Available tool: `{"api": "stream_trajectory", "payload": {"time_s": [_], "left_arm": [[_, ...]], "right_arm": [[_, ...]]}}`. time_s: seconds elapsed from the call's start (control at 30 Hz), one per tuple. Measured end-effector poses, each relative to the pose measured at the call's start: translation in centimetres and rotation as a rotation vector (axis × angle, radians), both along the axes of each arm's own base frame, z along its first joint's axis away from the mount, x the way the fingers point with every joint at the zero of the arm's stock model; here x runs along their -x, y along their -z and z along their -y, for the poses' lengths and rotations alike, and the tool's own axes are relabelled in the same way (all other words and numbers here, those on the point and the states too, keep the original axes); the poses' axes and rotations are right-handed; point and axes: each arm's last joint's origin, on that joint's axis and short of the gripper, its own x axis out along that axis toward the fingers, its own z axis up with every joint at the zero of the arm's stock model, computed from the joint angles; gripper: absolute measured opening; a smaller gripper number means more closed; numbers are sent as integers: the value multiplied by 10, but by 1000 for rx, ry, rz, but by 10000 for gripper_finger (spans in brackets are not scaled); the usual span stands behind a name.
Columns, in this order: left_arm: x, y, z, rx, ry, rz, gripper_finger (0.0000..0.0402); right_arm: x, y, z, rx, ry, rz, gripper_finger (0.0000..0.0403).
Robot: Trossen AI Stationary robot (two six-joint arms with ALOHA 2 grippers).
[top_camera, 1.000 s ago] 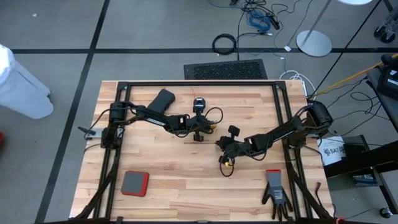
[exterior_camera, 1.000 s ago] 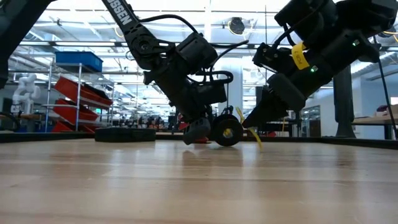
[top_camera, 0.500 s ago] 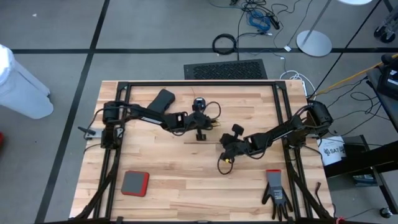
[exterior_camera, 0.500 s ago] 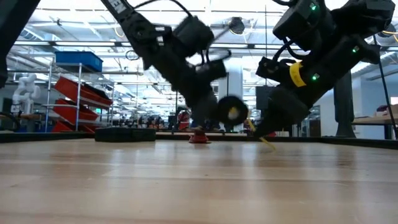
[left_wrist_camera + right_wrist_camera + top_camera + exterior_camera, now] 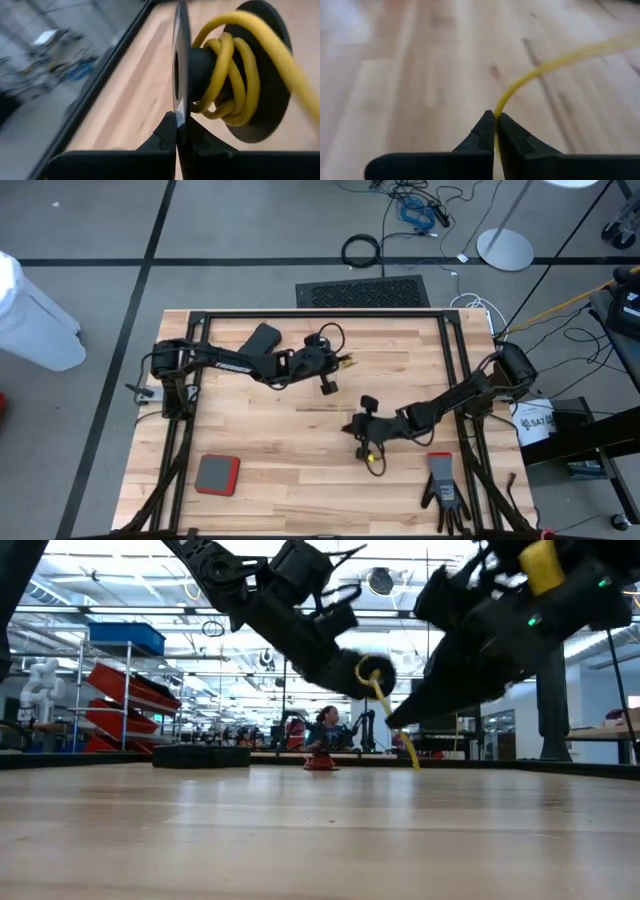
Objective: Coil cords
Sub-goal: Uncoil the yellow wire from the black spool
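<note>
Several yellow cord (image 5: 235,75) loops around black reel (image 5: 260,107)

I am taking the reel (image 5: 327,384) as my landmark: my left pincer (image 5: 176,131) is clamping its flange, holding it above the far half of the counter (image 5: 270,455). The cord (image 5: 235,75) is sitting wound on its hub. My right pincer (image 5: 495,125) is gripping that cord nearer the counter's front, right of the reel. The glove (image 5: 441,483) is lying far to the front right, the flat pad (image 5: 216,474) front left.
</note>
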Motion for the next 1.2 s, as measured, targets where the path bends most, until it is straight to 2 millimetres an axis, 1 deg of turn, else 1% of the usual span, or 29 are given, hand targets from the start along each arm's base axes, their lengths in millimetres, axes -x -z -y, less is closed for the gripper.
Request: {"api": "stream_trajectory", "payload": {"time_s": [0.1,0.17,0.23,0.3,0.4,0.47,0.53,0.63,0.77,0.87,0.97,1.07,1.2], "left_arm": [[4,4,-1,-53,-37,-81,0],[5,6,-1,-71,-38,-114,0],[6,8,-1,-68,-38,-135,0],[6,8,0,-63,-28,-140,0],[6,9,7,-49,-6,-147,0],[5,9,13,-23,23,-136,0],[5,5,18,8,52,-112,0],[7,-11,24,36,78,-41,0],[12,-40,27,20,74,70,0],[18,-52,22,-44,17,82,0],[23,-49,17,-129,-46,-15,0],[28,-41,14,-142,-67,-115,0],[34,-34,15,-153,-81,-217,0]], "right_arm": [[4,-7,-11,16,-50,31,0],[8,-13,-16,37,-49,55,0],[14,-21,-21,76,-26,77,0],[21,-30,-22,124,33,92,0],[37,-41,-20,168,151,77,0],[48,-45,-15,160,214,41,0],[57,-47,-10,128,262,1,0],[66,-45,-6,83,289,-65,0],[66,-43,-11,9,221,-101,0],[61,-46,-24,-14,110,-50,0],[59,-55,-37,-8,19,51,0],[61,-66,-48,19,-46,145,0],[68,-77,-54,78,-38,217,0]]}}
